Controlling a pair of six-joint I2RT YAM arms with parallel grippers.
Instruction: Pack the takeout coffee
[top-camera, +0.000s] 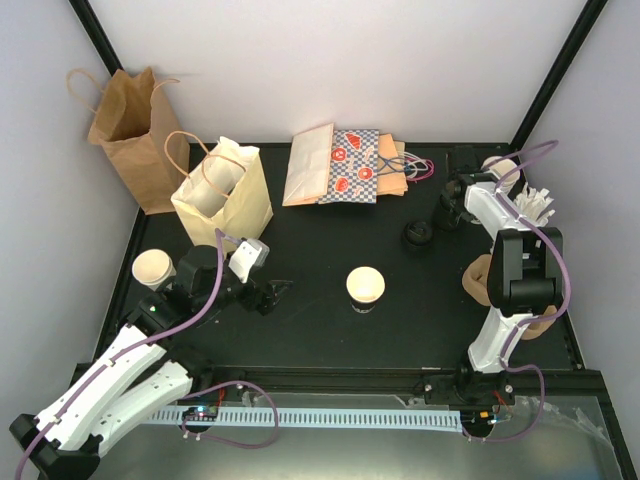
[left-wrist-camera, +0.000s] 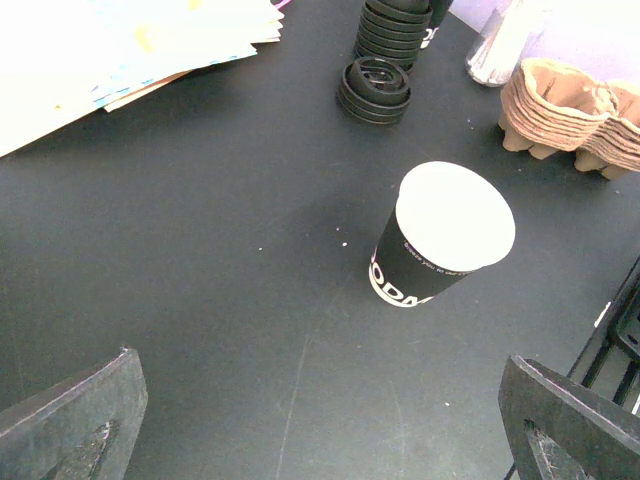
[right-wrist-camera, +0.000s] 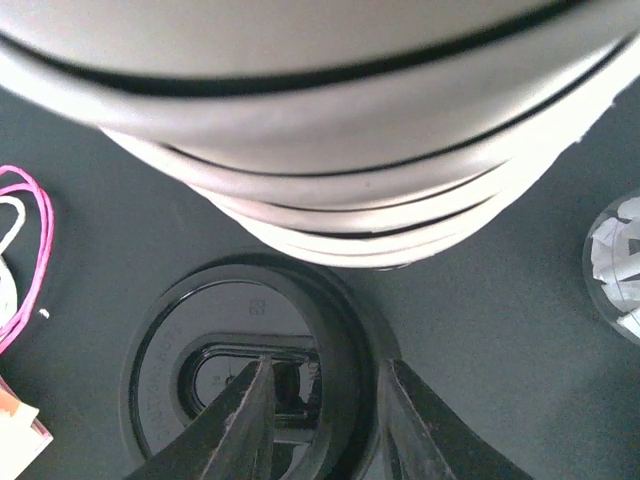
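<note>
A takeout coffee cup, black-walled with white lettering and a white inside, stands open in the middle of the table; it also shows in the left wrist view. A second cup stands at the left edge beside the left arm. My left gripper is open and empty, high over the table, a hand's width left of the middle cup. My right gripper is at the back right, its jaws part open above a black lid, not holding it.
A cream handled bag stands open at the back left, a brown bag behind it. Flat bags lie at the back. A loose lid, brown cup carriers, white sticks and a blurred white stack crowd the right.
</note>
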